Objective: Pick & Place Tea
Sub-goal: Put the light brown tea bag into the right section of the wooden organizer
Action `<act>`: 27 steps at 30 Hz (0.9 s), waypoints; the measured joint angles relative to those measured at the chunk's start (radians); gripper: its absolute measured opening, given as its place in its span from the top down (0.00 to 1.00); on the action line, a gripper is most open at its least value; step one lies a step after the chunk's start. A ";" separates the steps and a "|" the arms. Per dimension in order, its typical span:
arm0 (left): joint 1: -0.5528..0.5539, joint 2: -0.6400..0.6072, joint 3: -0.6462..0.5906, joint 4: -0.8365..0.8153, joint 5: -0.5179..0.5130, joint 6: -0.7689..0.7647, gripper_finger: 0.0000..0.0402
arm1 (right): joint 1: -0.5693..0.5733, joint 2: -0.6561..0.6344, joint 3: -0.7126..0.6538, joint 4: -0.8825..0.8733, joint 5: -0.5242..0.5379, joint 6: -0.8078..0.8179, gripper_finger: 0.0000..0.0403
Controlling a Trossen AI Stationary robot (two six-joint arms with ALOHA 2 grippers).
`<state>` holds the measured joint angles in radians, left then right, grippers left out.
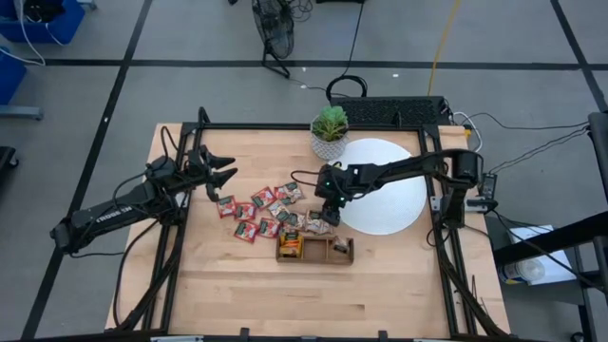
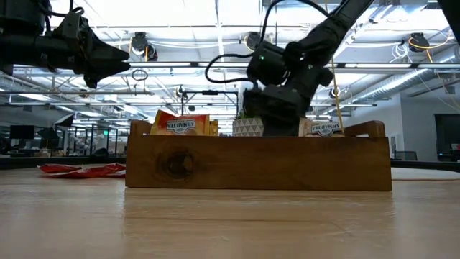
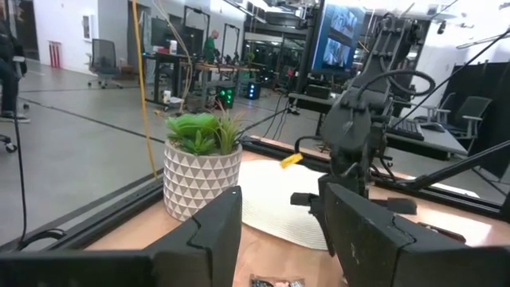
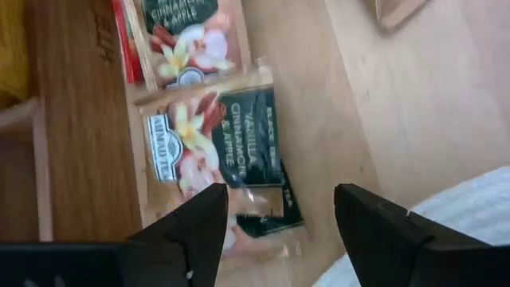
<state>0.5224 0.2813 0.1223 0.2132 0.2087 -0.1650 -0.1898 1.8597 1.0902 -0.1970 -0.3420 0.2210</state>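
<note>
Though hidden overhead, pale tea sachets (image 4: 211,135) beneath part-open right hand (image 4: 279,209), wrist view only.

A small green plant in a white patterned pot (image 1: 330,133) is placed at the far edge of the light wooden table (image 1: 237,285), touching a round white disc (image 1: 394,195). A brown three-compartment wooden tray (image 1: 328,253) is seen near the disc.
</note>
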 joint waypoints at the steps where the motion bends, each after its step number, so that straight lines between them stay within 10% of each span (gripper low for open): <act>1: 0.000 0.000 0.000 0.000 0.000 0.000 0.55 | 0.000 0.013 0.003 0.024 -0.003 0.000 0.47; 15: 0.000 0.000 0.000 0.000 0.000 0.000 0.55 | 0.003 0.039 0.002 0.038 -0.182 0.054 0.48; 27: 0.000 0.000 0.000 -0.001 0.000 0.000 0.55 | 0.008 0.039 0.002 0.041 -0.049 -0.036 0.72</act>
<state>0.5224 0.2813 0.1223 0.2127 0.2089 -0.1650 -0.1817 1.8992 1.0920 -0.1557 -0.3905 0.1846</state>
